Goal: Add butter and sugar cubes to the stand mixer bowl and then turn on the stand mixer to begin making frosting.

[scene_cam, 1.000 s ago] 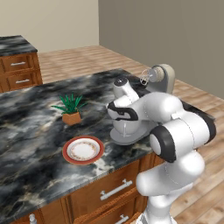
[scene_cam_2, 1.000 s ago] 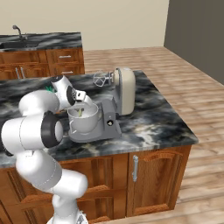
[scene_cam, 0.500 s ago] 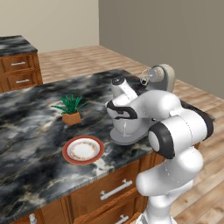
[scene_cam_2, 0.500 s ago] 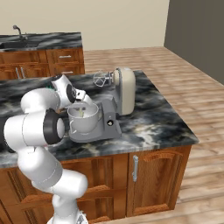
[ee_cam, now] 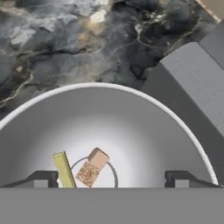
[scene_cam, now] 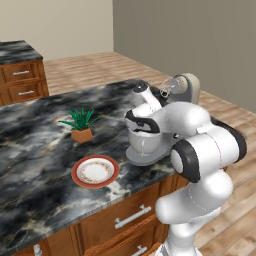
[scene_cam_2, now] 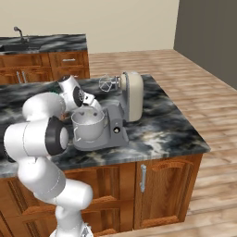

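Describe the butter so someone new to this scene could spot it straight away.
Find the grey stand mixer on the dark marble counter; its silvery stand mixer bowl sits on the base. At the bowl's bottom lies the butter, a thin pale yellow-green stick. Beside it are the sugar cubes, which are tan and blocky.

counter: dark marble-patterned island counter point(scene_cam: 30, 140) with black and grey veining, on brown wooden cabinets
stand mixer: grey flat-based stand mixer point(scene_cam_2: 121, 115) with a rounded beige head, standing on the counter near its right end
plate: round red-rimmed patterned plate point(scene_cam: 95, 171), lying flat near the front edge, left of the mixer
plant: small green spiky plant in a brown pot point(scene_cam: 80, 123), upright, behind the plate
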